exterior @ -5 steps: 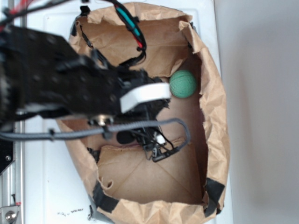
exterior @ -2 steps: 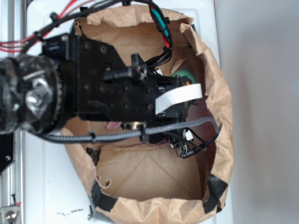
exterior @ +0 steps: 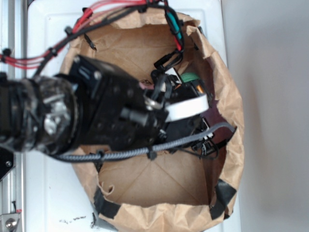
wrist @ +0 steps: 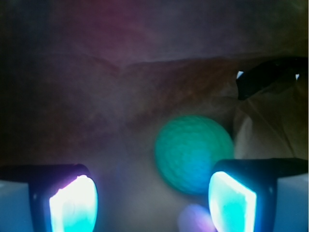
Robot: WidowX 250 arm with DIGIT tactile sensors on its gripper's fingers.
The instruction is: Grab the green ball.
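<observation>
The green ball (wrist: 193, 152) lies on the brown paper floor of the bag, ridged and teal. In the wrist view it sits just ahead of my gripper (wrist: 152, 203), off to the right and close to the right finger (wrist: 231, 203). The jaws stand wide apart with nothing between them. From the exterior view only a sliver of the green ball (exterior: 189, 77) shows past the arm, near the bag's right wall. My gripper itself is hidden there under the black wrist body.
A crumpled brown paper bag (exterior: 227, 96) with black tape at its corners surrounds the arm on all sides. Its right wall is close to the ball. Red wires (exterior: 48, 50) and a grey braided cable (exterior: 125, 154) trail from the arm. A dark strap (wrist: 268, 75) shows at the bag wall.
The arm has swung right within the bag, covering most of the ball that was in plain sight one second ago.
</observation>
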